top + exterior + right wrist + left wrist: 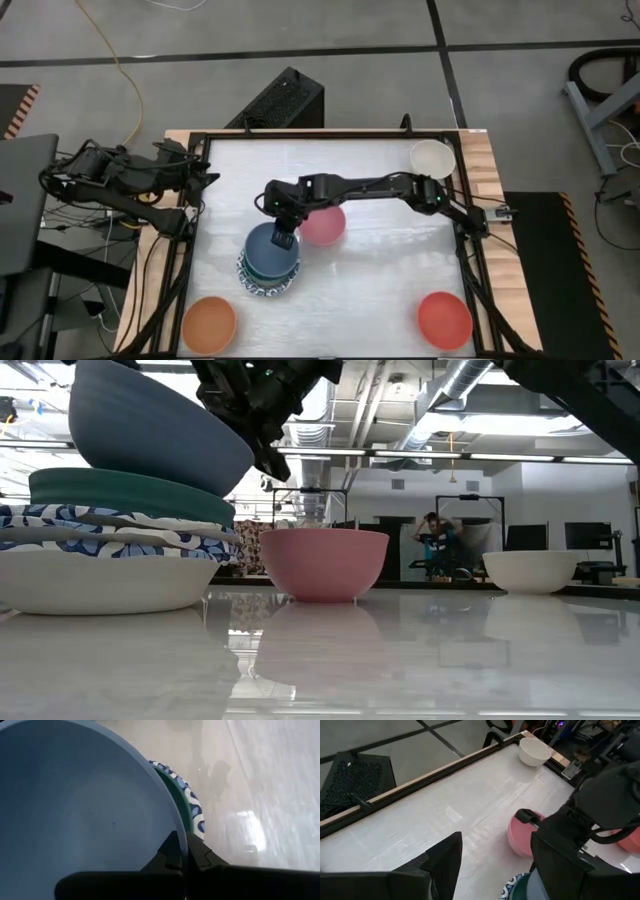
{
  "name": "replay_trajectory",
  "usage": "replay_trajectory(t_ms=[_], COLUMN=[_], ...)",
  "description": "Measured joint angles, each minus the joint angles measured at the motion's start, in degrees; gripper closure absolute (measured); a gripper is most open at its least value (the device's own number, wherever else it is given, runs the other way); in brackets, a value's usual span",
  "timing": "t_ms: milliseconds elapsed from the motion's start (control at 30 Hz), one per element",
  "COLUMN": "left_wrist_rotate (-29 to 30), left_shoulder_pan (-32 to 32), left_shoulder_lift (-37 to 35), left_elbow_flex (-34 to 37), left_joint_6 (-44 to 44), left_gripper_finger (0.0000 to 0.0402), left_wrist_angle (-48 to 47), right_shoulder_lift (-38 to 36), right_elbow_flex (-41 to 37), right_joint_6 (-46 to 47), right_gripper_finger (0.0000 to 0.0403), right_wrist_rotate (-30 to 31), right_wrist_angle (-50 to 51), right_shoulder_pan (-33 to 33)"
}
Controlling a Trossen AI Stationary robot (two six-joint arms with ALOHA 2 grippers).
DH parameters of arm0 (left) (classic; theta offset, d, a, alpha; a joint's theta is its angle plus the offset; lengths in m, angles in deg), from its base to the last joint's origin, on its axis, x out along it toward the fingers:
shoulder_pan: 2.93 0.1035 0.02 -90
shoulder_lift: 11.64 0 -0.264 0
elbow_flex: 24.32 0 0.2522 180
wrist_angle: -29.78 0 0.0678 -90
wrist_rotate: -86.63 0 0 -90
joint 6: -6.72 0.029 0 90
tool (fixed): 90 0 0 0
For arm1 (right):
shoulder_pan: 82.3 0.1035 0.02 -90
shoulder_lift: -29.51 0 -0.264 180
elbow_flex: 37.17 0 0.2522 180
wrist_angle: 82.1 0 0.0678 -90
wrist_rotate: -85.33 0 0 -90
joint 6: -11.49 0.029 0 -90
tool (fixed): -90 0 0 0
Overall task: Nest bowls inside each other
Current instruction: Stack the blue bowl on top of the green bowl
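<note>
A stack of bowls (268, 268) stands left of the table's middle: white bowls with blue-patterned rims (110, 535) at the bottom and a teal bowl (130, 495) on them. Topmost is a dark blue bowl (155, 425), tilted. My right gripper (285, 240) is shut on that bowl's rim. A pink bowl (323, 224) stands just right of the stack. My left gripper (205, 180) waits open over the table's left edge. My right gripper pinches the dark blue bowl's rim (181, 851) on the side toward the pink bowl, one finger inside the bowl and one outside. The fingers slant down from the table's far right. The bowl is tilted, its underside (190, 480) at the teal bowl's rim.
A cream bowl (433, 158) stands at the far right corner, an orange bowl (209, 323) at the near left, a red bowl (444, 319) at the near right. A black frame (300, 133) runs round the table. White tabletop (390, 260) lies bare between the bowls.
</note>
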Motion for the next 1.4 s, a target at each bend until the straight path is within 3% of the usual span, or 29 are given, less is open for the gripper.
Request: replay_trajectory(t_ms=[700, 1133, 1400], left_wrist_rotate=[0.05, 0.1, 0.16], left_shoulder_pan=[0.02, 0.02, 0.02], left_shoulder_lift=[-0.01, -0.02, -0.01], left_elbow_flex=[0.0, 0.0, 0.0], left_joint_6=[0.02, -0.4, -0.19], left_gripper_finger=[0.0178, 0.0178, 0.0178], left_wrist_angle=[-0.31, -0.31, -1.22], right_shoulder_lift=[1.57, 1.66, 0.53], right_elbow_flex=[0.11, 0.02, 0.43], right_joint_6=[-0.71, -1.66, -1.72], right_gripper_finger=[0.039, 0.0276, 0.0243], right_wrist_rotate=[-1.42, -4.35, -4.46], right_wrist_angle=[-0.84, -1.41, -3.68], right_shoulder_pan=[0.87, 0.53, -0.64])
